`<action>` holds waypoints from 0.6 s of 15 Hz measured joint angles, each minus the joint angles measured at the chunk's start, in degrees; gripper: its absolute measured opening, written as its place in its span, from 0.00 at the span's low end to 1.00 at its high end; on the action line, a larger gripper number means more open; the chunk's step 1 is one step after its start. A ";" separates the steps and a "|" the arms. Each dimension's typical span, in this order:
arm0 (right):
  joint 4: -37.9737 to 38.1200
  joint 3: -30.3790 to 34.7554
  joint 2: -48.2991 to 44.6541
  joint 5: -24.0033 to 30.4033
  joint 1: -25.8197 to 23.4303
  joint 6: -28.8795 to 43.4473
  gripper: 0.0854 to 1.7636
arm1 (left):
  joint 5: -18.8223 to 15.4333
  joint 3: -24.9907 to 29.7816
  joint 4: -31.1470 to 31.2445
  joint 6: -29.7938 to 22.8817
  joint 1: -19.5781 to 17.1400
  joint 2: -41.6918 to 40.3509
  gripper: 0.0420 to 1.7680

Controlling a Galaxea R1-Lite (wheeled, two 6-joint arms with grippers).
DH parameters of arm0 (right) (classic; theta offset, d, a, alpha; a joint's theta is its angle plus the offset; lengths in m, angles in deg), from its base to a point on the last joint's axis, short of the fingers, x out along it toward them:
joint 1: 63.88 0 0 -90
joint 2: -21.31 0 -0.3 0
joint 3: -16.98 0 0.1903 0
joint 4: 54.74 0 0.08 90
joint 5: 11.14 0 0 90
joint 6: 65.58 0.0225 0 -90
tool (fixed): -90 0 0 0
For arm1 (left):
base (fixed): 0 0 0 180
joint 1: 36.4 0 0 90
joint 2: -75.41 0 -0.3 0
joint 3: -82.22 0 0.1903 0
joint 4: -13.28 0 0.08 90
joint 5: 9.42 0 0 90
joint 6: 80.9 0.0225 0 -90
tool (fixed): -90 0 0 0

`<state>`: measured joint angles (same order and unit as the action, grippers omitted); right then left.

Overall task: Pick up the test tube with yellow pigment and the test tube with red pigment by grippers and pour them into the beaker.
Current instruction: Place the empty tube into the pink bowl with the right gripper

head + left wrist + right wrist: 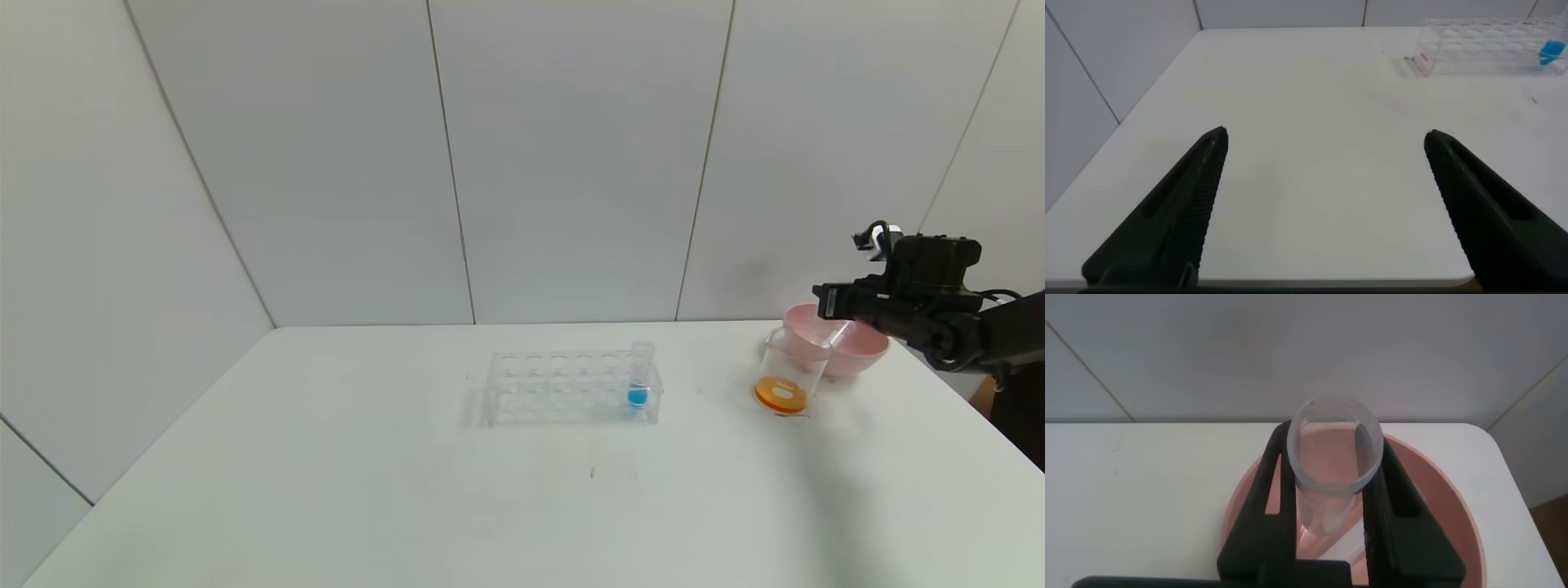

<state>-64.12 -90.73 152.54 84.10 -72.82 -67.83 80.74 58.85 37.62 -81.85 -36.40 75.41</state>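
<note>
My right gripper (pixel 824 304) is at the far right, above the pink bowl (pixel 861 353) and just behind the beaker (pixel 788 371). In the right wrist view the gripper (pixel 1333 439) is shut on a clear rimmed test tube (pixel 1327 502). The tube's open mouth faces the camera and no pigment shows in it, so I cannot tell whether it is the yellow or the red one. The beaker holds orange liquid (pixel 781 395) at its bottom. My left gripper (pixel 1325 139) is open and empty above the table's near left part, out of the head view.
A clear rack (pixel 563 388) stands mid-table with a blue-liquid tube (pixel 641 377) at its right end; both show in the left wrist view (pixel 1486 45). The pink bowl (pixel 1454 514) lies under the held tube, with a pale tube-like thing (pixel 1354 550) in it. The table's right edge (pixel 980 408) is close.
</note>
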 joint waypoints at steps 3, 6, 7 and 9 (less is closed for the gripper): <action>0.05 -0.11 -0.06 0.04 0.02 -0.02 0.26 | 0.00 0.00 0.00 0.02 0.00 0.00 0.97; 0.05 0.28 -0.26 0.20 -0.02 -0.05 0.42 | 0.00 0.00 0.00 0.00 0.00 0.00 0.97; -0.02 0.37 -0.37 0.17 -0.02 0.00 0.48 | 0.00 0.00 0.00 0.02 0.00 0.00 0.97; -0.13 0.34 -0.50 0.11 -0.02 0.22 0.59 | -0.02 0.00 0.00 0.00 0.00 0.00 0.97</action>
<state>-64.26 -90.39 152.04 84.21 -72.85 -67.61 80.72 58.85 37.62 -81.85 -36.40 75.41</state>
